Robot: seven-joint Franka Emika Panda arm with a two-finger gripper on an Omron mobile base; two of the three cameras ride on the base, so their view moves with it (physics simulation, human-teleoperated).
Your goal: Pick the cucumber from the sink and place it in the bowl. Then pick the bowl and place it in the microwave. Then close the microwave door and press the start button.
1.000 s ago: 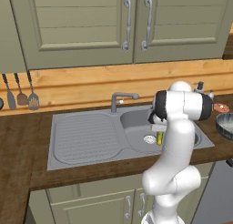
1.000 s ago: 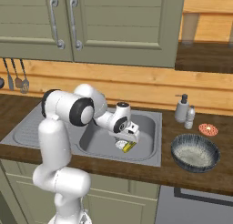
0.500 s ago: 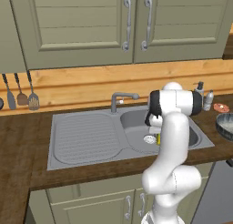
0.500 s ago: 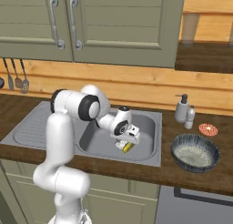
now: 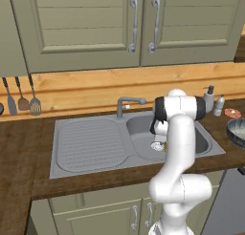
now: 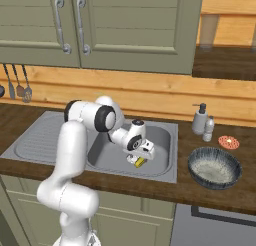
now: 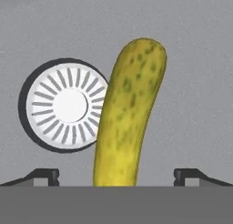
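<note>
A simulated kitchen with a white robot arm reaching down into a grey metal sink point(image 5: 91, 145) set in a dark brown wooden tabletop point(image 6: 215, 190). The sink has one rectangular basin on the right, a ribbed drainboard on the left and a grey faucet point(image 5: 125, 105) at its far edge.

The arm's two-finger tool point(image 6: 141, 159) is low inside the basin, pointing down. In the hand view its two dark fingertips point(image 7: 43, 175) stand wide apart, open and holding nothing. Between them lies the small yellow-green cucumber point(image 7: 129, 111), speckled and slightly curved, flat on the grey basin floor. Its side overlaps the rim of the round white drain point(image 7: 66, 104) just beside it. In the right base view the cucumber point(image 6: 139, 162) shows as a yellow spot directly under the tool.

The round dark grey-blue bowl point(image 6: 215, 167) with ribbed walls sits on the tabletop to the right of the sink, well apart from the cucumber. Behind it stand a grey soap dispenser point(image 6: 200, 119) and a smaller bottle point(image 6: 209, 130), with a small red disc point(image 6: 228, 142) near them.

Sage-green cabinet doors point(image 5: 143, 26) hang above, and kitchen utensils point(image 5: 21, 98) hang on the wooden wall at far left.
</note>
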